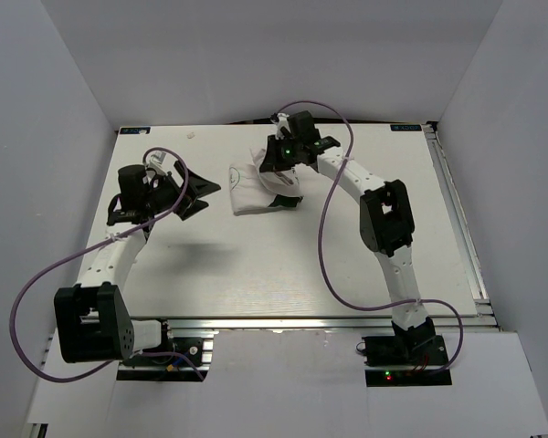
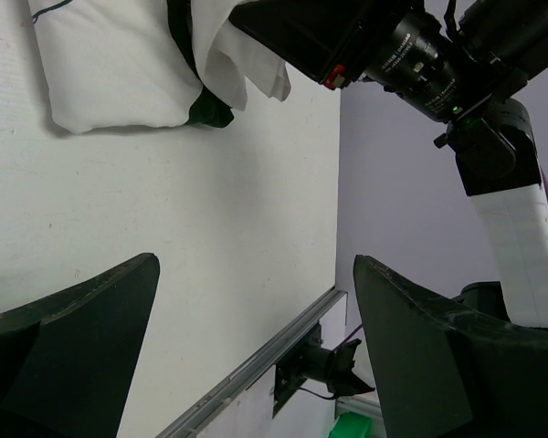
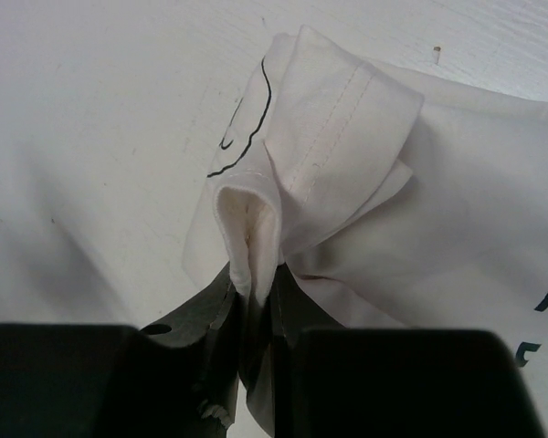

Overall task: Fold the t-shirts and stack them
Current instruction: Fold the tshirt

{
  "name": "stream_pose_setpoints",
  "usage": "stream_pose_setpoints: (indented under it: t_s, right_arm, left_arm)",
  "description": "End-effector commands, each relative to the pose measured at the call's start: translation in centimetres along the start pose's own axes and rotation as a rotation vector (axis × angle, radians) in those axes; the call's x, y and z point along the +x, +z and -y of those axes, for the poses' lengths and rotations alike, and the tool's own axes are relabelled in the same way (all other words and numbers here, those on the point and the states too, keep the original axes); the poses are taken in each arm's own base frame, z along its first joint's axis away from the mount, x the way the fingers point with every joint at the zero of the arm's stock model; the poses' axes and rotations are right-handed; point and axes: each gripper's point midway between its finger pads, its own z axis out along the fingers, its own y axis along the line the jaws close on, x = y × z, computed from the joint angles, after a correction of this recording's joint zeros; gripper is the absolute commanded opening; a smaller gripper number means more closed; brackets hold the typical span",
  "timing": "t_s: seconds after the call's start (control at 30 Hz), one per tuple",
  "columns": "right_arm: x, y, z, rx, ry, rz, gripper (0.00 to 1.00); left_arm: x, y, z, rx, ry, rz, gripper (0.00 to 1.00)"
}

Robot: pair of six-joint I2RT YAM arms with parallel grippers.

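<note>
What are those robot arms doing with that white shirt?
The right gripper is pinching a bunched fold of the white t-shirt. The shirt lies partly folded on the table, toward its far side. The left gripper hangs wide open just to the side of the shirt, not touching it and holding nothing. The folding is not finished yet.

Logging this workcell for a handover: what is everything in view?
t-shirt: one, white with dark green trim and dark print, far middle of the table.
table: one, white, under everything.
rail: one, silver, along the table's near edge.
cables: two, purple, one looping off each arm.
left arm: one, black and white, left of the t-shirt, jaws open and empty.
right arm: one, black and white, over the t-shirt, jaws pinching a fold of it.
</note>
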Motion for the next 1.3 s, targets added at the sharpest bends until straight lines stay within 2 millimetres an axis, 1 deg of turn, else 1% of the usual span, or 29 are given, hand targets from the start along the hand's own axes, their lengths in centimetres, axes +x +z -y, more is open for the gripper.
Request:
stream_pose_setpoints:
  t_s: [0.0,0.17,0.33,0.4,0.43,0.5,0.53,0.6,0.63,0.7,0.73,0.83,0.93,0.97,1.03,1.1,1.13,1.23,1.27]
  right_arm:
    - [-2.2,0.8,-1.7,-0.015,-0.006,0.072,0.00]
    - [-1.4,2.4,-0.9,0.001,0.025,0.072,0.00]
    - [-0.7,3.3,-0.6,0.000,0.045,0.063,0.00]
    - [-0.7,3.7,-0.9,-0.017,0.052,0.069,0.07]
    - [-0.5,4.0,-1.1,-0.030,0.054,0.065,0.16]
    - [-0.7,4.2,-1.9,-0.055,0.046,0.075,0.29]
    - [-0.7,4.3,-2.5,-0.080,0.050,0.073,0.43]
    - [-1.3,4.1,-3.7,-0.120,0.040,0.092,0.52]
    - [-1.9,3.6,-4.7,-0.148,0.037,0.101,0.63]
    - [-2.9,3.0,-6.3,-0.198,0.024,0.125,0.71]
    - [-3.4,2.6,-6.9,-0.209,0.024,0.135,0.88]
    - [-4.5,1.9,-8.9,-0.257,0.017,0.157,0.89]
    - [-4.3,1.5,-11.2,-0.317,0.011,0.148,0.89]
    - [-4.3,1.4,-12.4,-0.349,0.005,0.149,0.90]
    - [-4.5,0.5,-14.0,-0.399,-0.019,0.147,0.89]
    - [-5.2,-0.7,-15.7,-0.461,-0.051,0.158,0.89]
    - [-5.8,-1.6,-16.4,-0.474,-0.067,0.173,0.89]
    - [-7.1,-3.5,-17.0,-0.499,-0.141,0.210,0.89]
    - [-7.6,-3.8,-16.1,-0.485,-0.152,0.221,0.89]
  left_arm:
    - [0.2,-0.9,0.6,0.010,0.018,0.019,0.98]
    - [0.5,-1.2,0.5,0.000,0.015,0.020,0.98]
    - [0.9,-1.4,0.2,-0.013,0.010,0.021,0.98]
    - [1.0,-1.5,0.2,-0.016,0.008,0.020,0.98]
    - [1.1,-1.5,0.1,-0.019,0.003,0.018,0.98]
    - [1.1,-1.6,0.1,-0.021,0.004,0.018,0.98]
    - [1.1,-1.6,0.1,-0.022,0.006,0.017,0.98]
    - [1.1,-1.7,0.1,-0.028,0.003,0.017,0.98]
    - [1.1,-1.7,0.2,-0.029,0.006,0.016,0.98]
    - [1.1,-1.8,0.3,-0.031,0.007,0.018,0.98]
    - [1.1,-1.8,0.3,-0.033,0.007,0.020,0.98]
    - [1.2,-1.9,0.3,-0.033,0.007,0.020,0.98]
    - [1.1,-2.0,0.4,-0.031,0.010,0.023,0.98]
    - [1.0,-2.0,0.6,-0.029,0.016,0.023,0.98]
    - [0.9,-2.0,0.6,-0.036,0.018,0.023,0.98]
    - [0.6,-2.1,0.8,-0.037,0.033,0.032,0.98]
    - [0.4,-2.2,0.8,-0.038,0.033,0.037,0.98]
    - [0.1,-2.4,0.9,-0.039,0.039,0.049,0.98]
    - [0.0,-2.4,0.9,-0.038,0.041,0.052,0.98]
